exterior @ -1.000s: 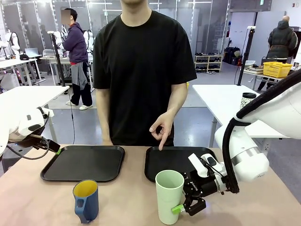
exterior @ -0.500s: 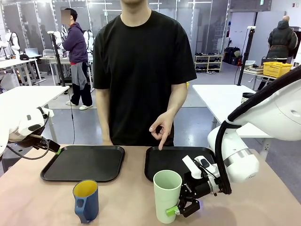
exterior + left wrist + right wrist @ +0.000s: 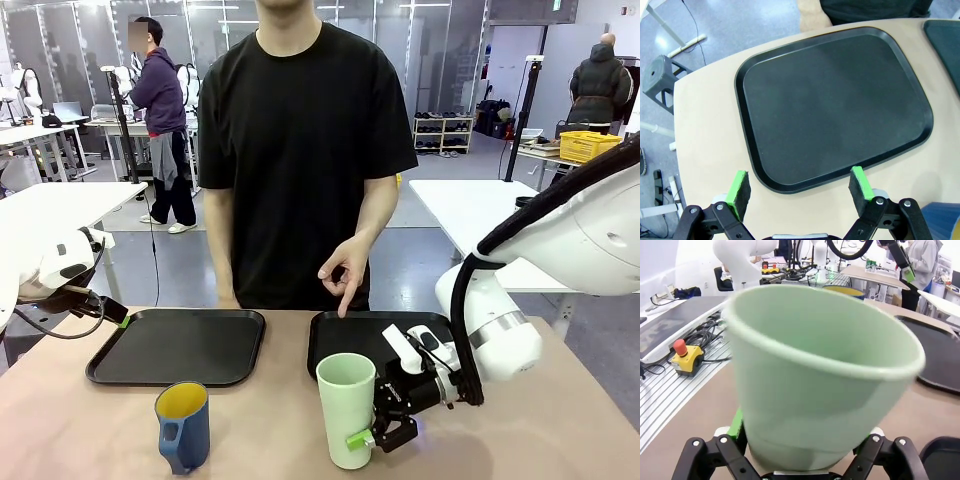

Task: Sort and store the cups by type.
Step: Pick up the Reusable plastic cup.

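The tall pale green tumbler (image 3: 347,410) stands on the table just in front of the right black tray (image 3: 340,340). My right gripper (image 3: 366,436) is low at the tumbler's base, and in the right wrist view the tumbler (image 3: 820,380) sits between the fingers with the pads against its lower wall. The dark blue mug (image 3: 183,425) with a yellow inside stands at the front left, untouched. My left gripper (image 3: 115,318) hovers open by the left tray's near-left corner; in the left wrist view its pads (image 3: 740,186) are wide apart above the tray's edge (image 3: 765,175).
The left black tray (image 3: 180,345) lies in front of the person. The person's hand (image 3: 345,275) points down at the right tray's far edge. A corner of the blue mug (image 3: 946,220) shows beside the left gripper.
My right gripper has slid left along the table with the tumbler between its fingers, and the jaws have narrowed onto it. The left arm and the person's hand have not moved.
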